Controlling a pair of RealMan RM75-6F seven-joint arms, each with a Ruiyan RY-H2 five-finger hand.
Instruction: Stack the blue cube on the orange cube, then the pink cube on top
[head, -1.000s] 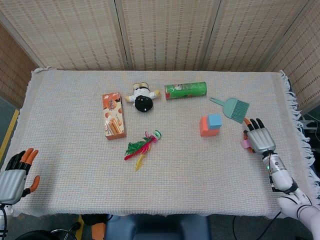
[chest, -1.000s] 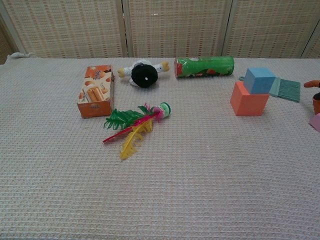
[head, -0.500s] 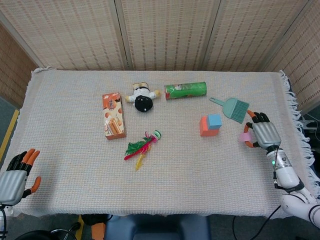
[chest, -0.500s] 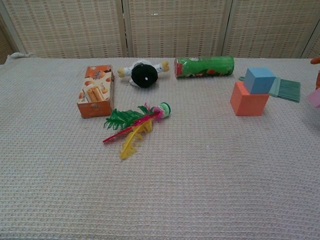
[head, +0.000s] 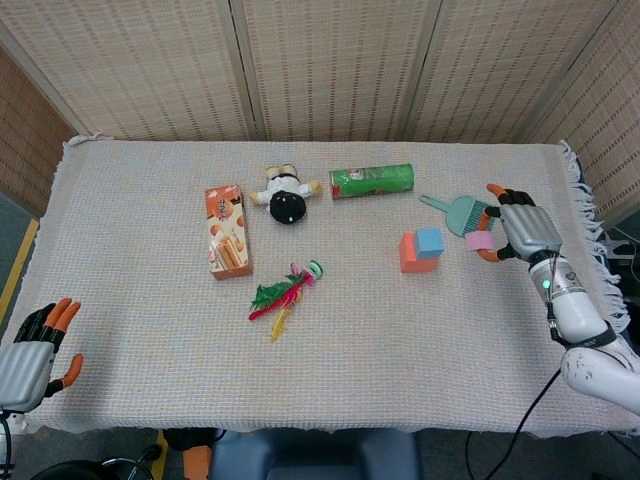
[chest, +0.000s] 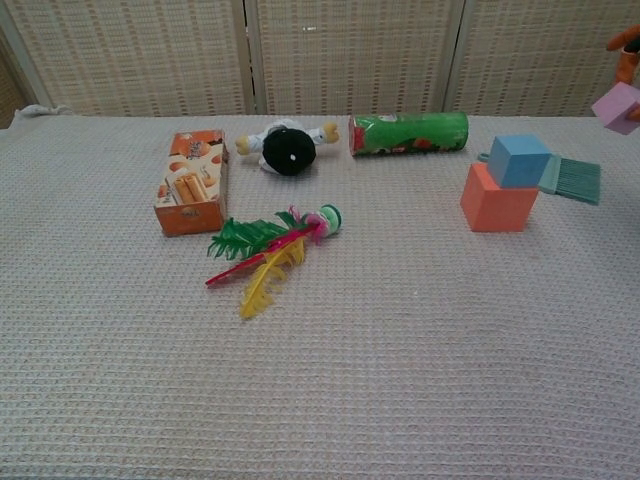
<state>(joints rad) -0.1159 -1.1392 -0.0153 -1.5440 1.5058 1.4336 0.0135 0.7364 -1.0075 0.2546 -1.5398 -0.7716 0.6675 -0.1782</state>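
Lab setup, cloth-covered table (head: 150, 330), woven screens (head: 330, 60)

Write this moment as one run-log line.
blue cube on orange cube | right hand holds pink cube aloft | left hand idle

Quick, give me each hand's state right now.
Left hand: open, holding nothing, at the table's near left edge.
Right hand: holds the pink cube, lifted off the table, right of the blue cube.

A cloth-covered table (head: 150, 390) is seen, with a snack box (head: 226, 230) toward its left edge, a plush (head: 286, 196), green can (head: 372, 180), brush (head: 466, 215) near the far edge, feather toy (head: 284, 298) mid-table, orange cube (head: 412, 256) rightward.
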